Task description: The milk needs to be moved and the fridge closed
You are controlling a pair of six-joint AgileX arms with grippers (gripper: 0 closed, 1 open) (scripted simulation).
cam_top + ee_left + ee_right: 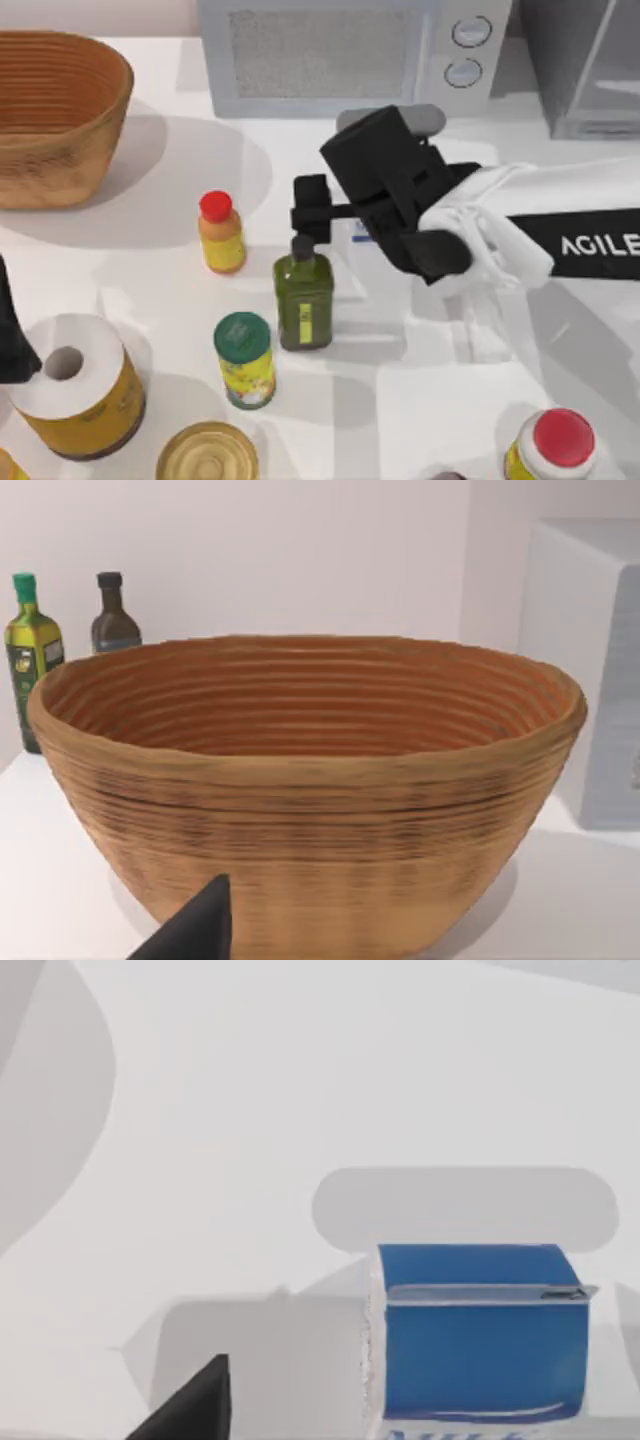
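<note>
The right arm reaches in from the right side of the table (420, 400). Its right gripper (310, 210) hangs over the middle of the table, just in front of the white microwave (340, 55). The two black fingers point to the left. It cannot be told if the fingers are wide or narrow, and nothing is seen held between them.

The milk (475, 1345) is a small box with a blue top. It stands on the white table right under the right arm. From above, just a bit of it (362, 232) peeks out beside the black wrist. The gripper is above it and does not touch it.

The fridge (585, 65) is the big grey box in the far right corner, next to the microwave. Its glassy door can be seen, but it is hard to tell how far it is open.

A green bottle (304, 295) stands just below the gripper. An orange bottle (221, 233) with a red cap is near it, to the left.

The left gripper (190, 930) is parked at the left edge of the table, facing a big woven basket (300, 810). It cannot be told if that one is open or shut.
</note>
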